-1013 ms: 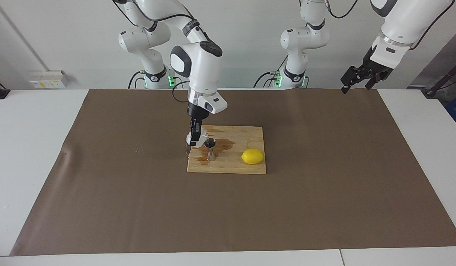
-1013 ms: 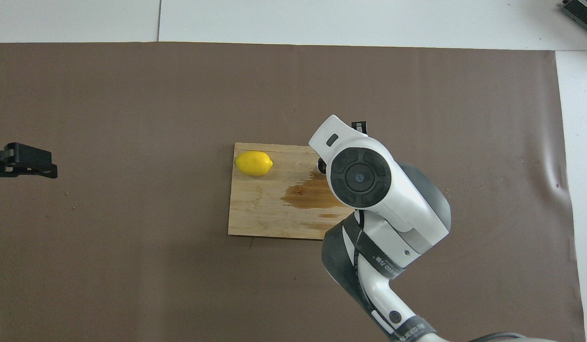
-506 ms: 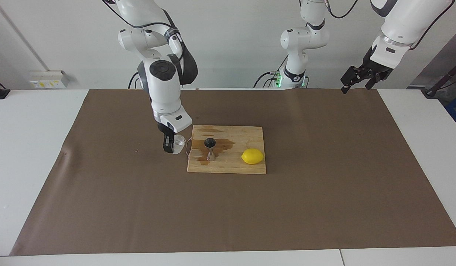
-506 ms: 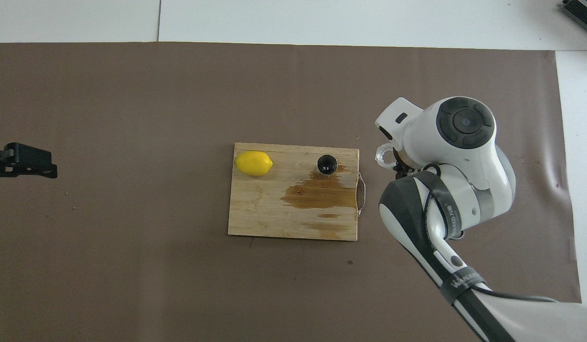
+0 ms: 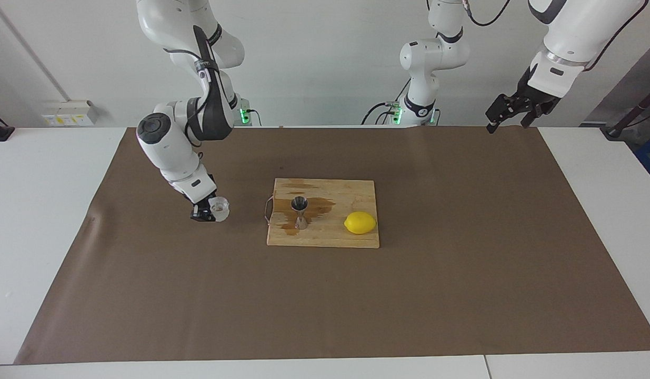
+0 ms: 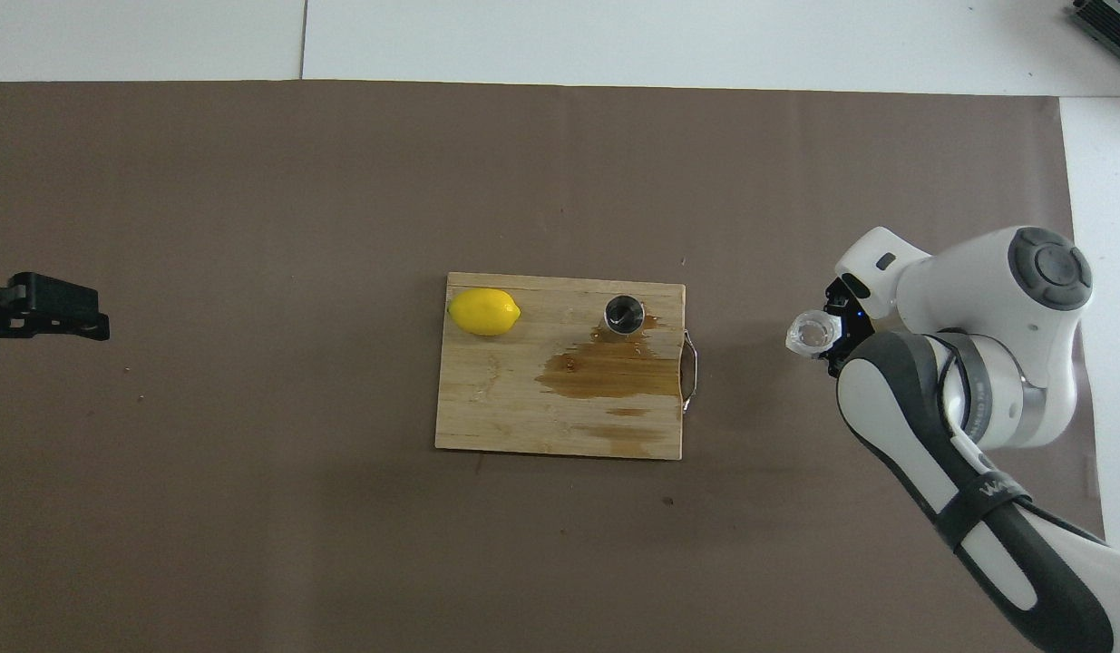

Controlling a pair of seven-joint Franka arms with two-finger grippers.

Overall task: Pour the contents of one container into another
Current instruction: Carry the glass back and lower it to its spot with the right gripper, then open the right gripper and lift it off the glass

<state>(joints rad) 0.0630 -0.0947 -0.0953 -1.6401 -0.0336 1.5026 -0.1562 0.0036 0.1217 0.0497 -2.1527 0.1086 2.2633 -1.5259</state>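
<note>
Right gripper low, fingers clamped — left gripper waits raised, fingers spread wide

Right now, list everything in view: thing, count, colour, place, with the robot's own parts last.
Paper mat: one, brown, covering most of the white table.
Cutting board: one, light wood with a brown wet stain, mid-mat.
Jigger: one, shiny steel, upright on the stained part of the board.
Lemon: one, yellow, on the board toward the left arm's end.
Cup: one, small, whitish and see-through, upright, held low over the mat off the board toward the right arm's end.
Right pincer: black, shut on the cup.
Left pincer: black, open, waiting raised over the mat's edge at the left arm's end.
</note>
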